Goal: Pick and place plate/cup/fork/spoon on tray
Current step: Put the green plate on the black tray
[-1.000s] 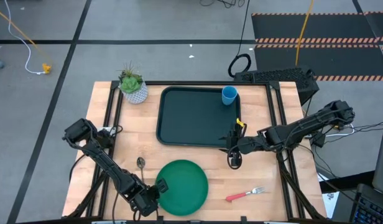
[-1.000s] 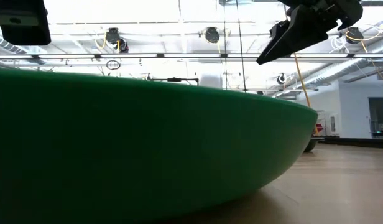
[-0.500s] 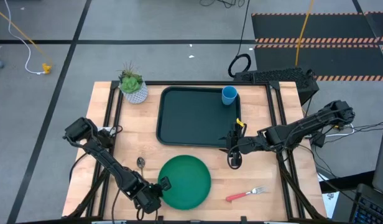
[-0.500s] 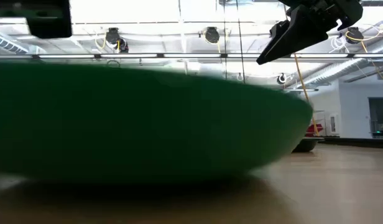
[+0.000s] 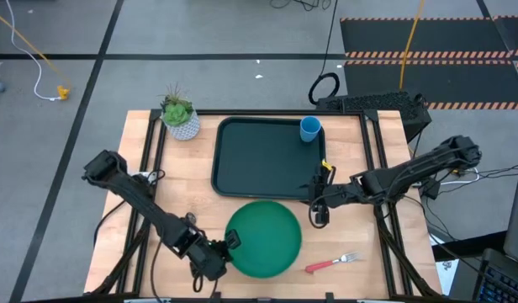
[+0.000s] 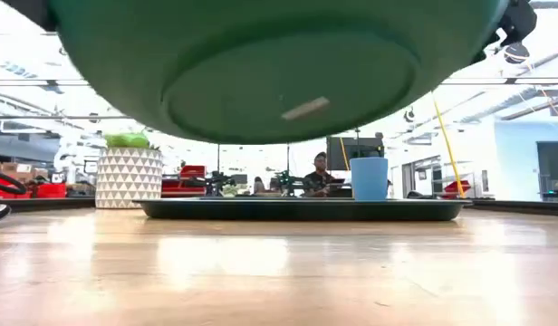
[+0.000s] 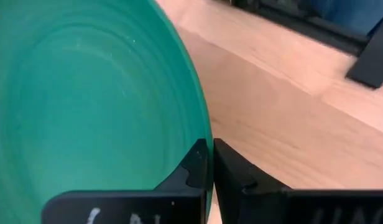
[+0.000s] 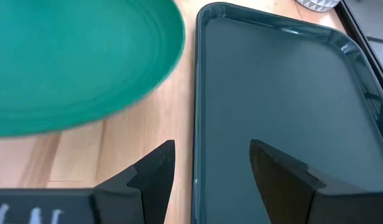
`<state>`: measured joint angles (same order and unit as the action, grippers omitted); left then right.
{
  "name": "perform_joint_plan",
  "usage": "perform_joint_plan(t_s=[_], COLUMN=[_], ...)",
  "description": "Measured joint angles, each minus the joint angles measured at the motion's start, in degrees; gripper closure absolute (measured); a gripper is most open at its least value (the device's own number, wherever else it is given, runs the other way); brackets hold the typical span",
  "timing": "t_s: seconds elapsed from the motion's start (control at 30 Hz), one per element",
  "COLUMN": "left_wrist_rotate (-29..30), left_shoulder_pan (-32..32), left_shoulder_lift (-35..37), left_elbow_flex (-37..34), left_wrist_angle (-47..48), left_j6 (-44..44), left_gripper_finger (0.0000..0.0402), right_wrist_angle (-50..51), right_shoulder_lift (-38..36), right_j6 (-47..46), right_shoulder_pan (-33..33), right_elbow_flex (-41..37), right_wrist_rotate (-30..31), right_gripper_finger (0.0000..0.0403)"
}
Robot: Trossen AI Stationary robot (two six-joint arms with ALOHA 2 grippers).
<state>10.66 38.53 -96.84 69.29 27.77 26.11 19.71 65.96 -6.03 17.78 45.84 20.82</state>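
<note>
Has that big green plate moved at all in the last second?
Yes. The plate, held at its edge by the left gripper, has shifted right and nearer the tray, and it is now lifted off the table.

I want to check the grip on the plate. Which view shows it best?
The left wrist view: the left hand is shut on the plate rim, seen close. The high view shows the whole plate near the tray; the low view only its underside; the right wrist view one edge.

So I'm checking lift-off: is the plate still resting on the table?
No, the low view shows the plate in the air, with the tray visible beneath it.
</note>
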Motion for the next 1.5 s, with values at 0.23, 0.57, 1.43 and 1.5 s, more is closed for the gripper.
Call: perform_joint_plan(t_s=[0.23,0.57,1.43,1.5], left_wrist_rotate=[0.8,2.0,0.6,-0.8], left_shoulder_pan=[-2.7,-10.3,-32.3,-33.4], left_shoulder_lift=[0.2,0.3,0.2,0.2], left_elbow_flex=[4.4,8.2,4.3,3.6], left_wrist_angle=[8.1,15.3,11.2,8.4], left_j6=[3.8,9.0,16.5,16.5], left_gripper_finger=[0.0394,0.0394,0.0394,0.0394], right_wrist_angle=[4.9,11.3,17.0,17.0], right_shoulder_lift=[-6.5,-14.1,-19.0,-18.9], right_j6=[-4.2,-6.8,-9.6,-9.6], right_shoulder_pan=[0.0,0.0,0.0,0.0], right_elbow_flex=[0.0,0.0,0.0,0.0], right_wrist_rotate=[0.2,4.5,9.4,9.4], right_gripper_finger=[0.0215,0.0237,0.0239,0.0239])
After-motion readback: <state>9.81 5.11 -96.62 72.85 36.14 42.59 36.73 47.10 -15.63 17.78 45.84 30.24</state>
